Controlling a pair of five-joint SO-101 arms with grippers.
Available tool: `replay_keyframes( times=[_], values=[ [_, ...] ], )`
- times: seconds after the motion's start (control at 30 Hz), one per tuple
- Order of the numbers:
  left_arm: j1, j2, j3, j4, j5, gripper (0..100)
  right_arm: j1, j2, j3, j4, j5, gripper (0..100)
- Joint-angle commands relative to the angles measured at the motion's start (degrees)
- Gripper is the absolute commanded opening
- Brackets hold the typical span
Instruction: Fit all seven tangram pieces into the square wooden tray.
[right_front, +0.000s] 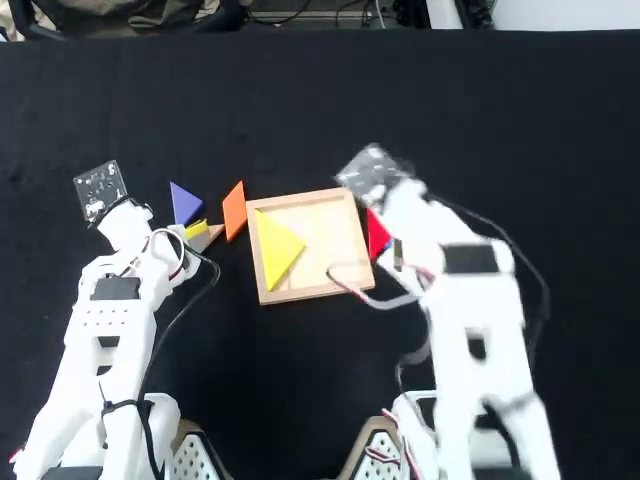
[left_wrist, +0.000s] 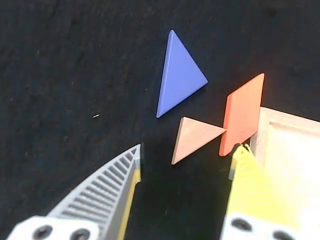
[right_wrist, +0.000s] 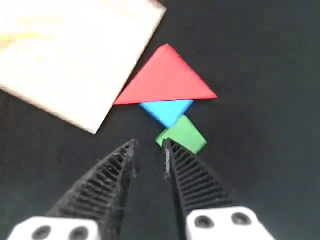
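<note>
While the left claw (left_wrist: 189, 150) stands with its jaws wide apart and nothing gripped, a small pale wooden triangle (left_wrist: 192, 137) lies just ahead of the gap. One corner of it touches an orange parallelogram (left_wrist: 243, 112), which rests against the outer rim of the square wooden tray (right_front: 310, 292). A violet-blue triangle (left_wrist: 180, 75) lies just beyond, close to both. In the high view this group sits left of centre, beside the tray's left edge. The tray is at the middle of the frame, with a large yellow triangle (right_front: 275, 248) in its left half. The right claw (right_wrist: 150, 144) has its jaws a narrow gap apart, empty, one tip just beside a green square (right_wrist: 182, 132). A light blue triangle (right_wrist: 167, 110) lies between that square and a red triangle (right_wrist: 165, 77), which sits by the tray's right edge on the black table (right_front: 300, 100).
</note>
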Motion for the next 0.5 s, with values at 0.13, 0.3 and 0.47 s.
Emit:
replay_keyframes(
  times=[0.13,0.3,0.47],
  values=[
    [0.31,0.35,-0.4,-1.23,0.18,29,-0.97,29.32,-20.88,5.1,19.96,13.9],
    [0.31,0.44,-0.4,-2.81,0.18,29,-0.88,45.93,-40.66,16.44,23.91,37.8],
    [0.31,0.44,-0.4,-2.81,0.18,29,-0.88,54.99,-51.47,21.1,31.56,36.4]
  ],
)
